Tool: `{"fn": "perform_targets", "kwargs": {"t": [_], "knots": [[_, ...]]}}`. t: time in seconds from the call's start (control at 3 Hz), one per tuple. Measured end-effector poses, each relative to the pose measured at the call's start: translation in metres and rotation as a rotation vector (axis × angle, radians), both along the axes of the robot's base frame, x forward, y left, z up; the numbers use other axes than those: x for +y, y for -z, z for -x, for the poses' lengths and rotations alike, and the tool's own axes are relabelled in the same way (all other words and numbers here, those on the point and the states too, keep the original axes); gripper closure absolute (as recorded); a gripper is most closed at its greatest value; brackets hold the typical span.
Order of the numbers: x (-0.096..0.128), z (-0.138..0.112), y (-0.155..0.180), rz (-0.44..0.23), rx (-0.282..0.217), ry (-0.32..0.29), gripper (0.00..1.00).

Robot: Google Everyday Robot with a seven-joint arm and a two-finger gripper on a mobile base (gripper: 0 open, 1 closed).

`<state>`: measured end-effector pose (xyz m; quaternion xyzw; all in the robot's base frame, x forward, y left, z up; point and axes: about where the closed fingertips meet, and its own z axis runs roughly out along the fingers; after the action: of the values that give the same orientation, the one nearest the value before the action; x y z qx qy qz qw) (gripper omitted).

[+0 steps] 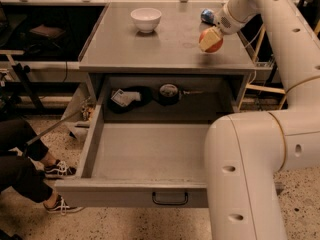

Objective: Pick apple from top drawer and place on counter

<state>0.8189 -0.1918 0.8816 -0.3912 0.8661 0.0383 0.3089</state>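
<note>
My gripper is over the right side of the counter, opening around the red-orange apple. The apple sits at or just above the counter surface; I cannot tell whether it touches. The top drawer stands pulled wide open below the counter. Its grey floor is bare at the front, and its front panel carries a small black wire handle.
A white bowl stands at the counter's back left. A small blue object lies at the back right behind the gripper. Dark items lie in the back of the drawer. My white arm fills the right side. A person's legs and shoes are at left.
</note>
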Motion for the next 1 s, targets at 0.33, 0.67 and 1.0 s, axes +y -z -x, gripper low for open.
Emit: {"fn": "perform_targets", "kwargs": {"t": [0.33, 0.67, 1.0], "knots": [[0.000, 0.000, 0.000, 0.000, 0.000, 0.000, 0.00], [0.000, 0.000, 0.000, 0.000, 0.000, 0.000, 0.00], [-0.004, 0.010, -0.027, -0.001, -0.010, 0.035, 0.00]]}}
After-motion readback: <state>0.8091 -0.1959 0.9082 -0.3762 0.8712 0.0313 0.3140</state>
